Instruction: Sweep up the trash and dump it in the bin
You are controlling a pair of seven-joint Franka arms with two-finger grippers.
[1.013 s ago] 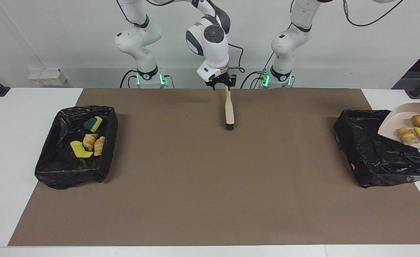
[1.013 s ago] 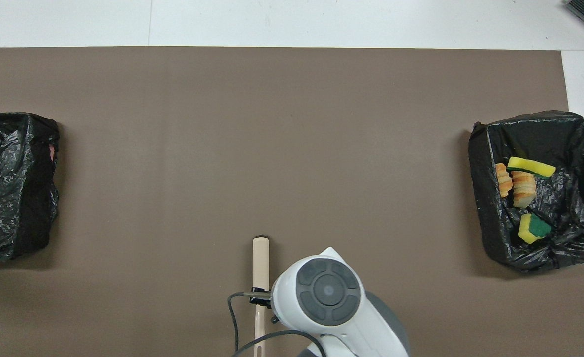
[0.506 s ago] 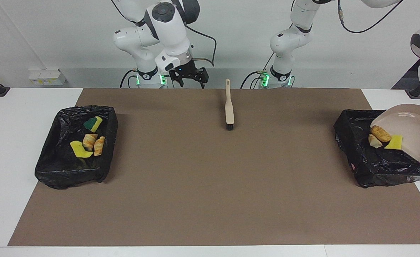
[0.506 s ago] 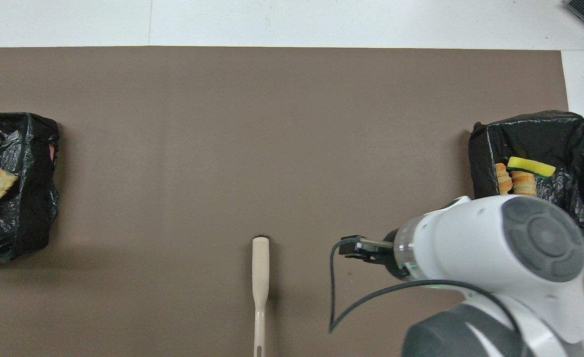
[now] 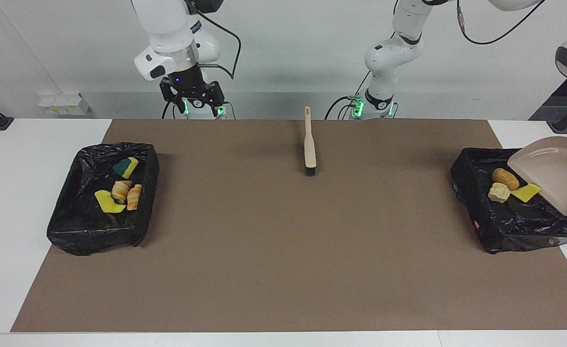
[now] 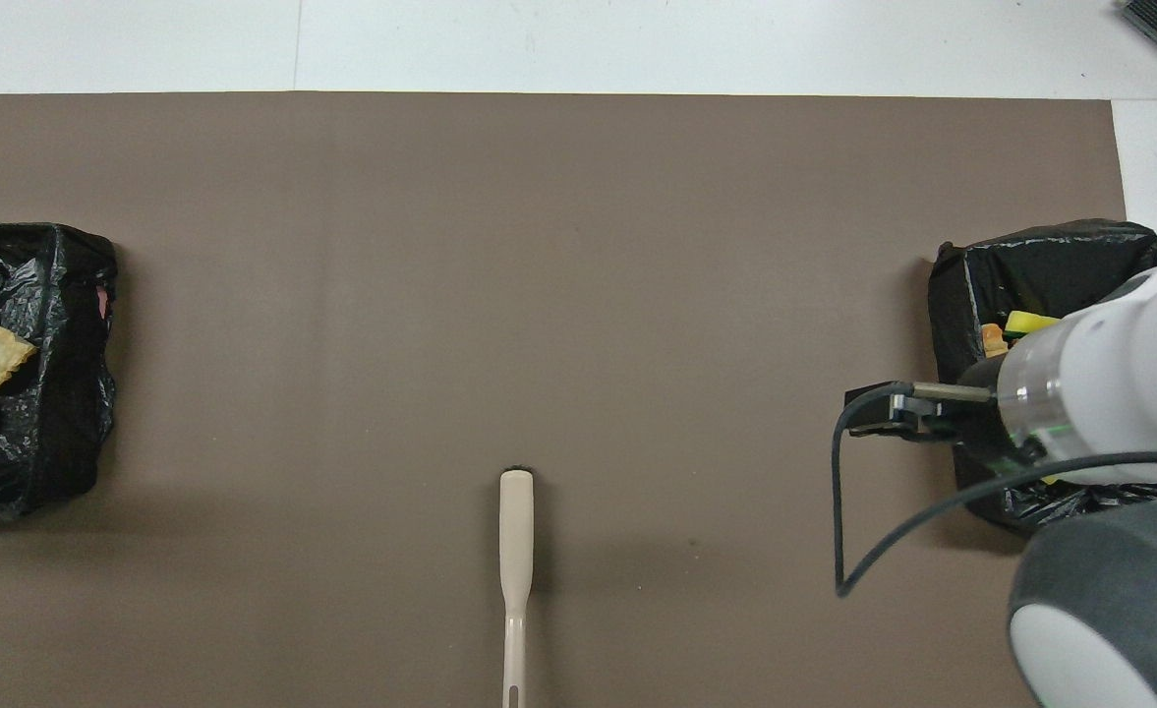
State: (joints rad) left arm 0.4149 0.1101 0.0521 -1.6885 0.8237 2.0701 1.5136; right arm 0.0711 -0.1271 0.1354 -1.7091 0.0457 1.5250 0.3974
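Got a white counter here with a big brown paper mat over most of it. Got two black bag-lined bins too. The right-arm bin sits off to one side of the right tool, and the left-arm bin is at the other end.

Can't actually see the left tool, it's off the edge of the facing view. Pressed together though, holding up a beige plastic dustpan tipped steeply, mouth down, over the left-arm bin. Spotted the right tool up in the air over the mat beside the right-arm bin, fingers spread, pinching nothing.

Well apart from the right tool, flat on the mat: a beige brush with black bristles, handle pointing at the robots.

Found all the trash in the bins:
- **Just below the dustpan's lip:** a golden-brown bread lump, a paler lump and a yellow sponge scrap.
- **In the right-arm bin:** a green-and-yellow sponge scrap, a flat yellow scrap and two striped bread bits.
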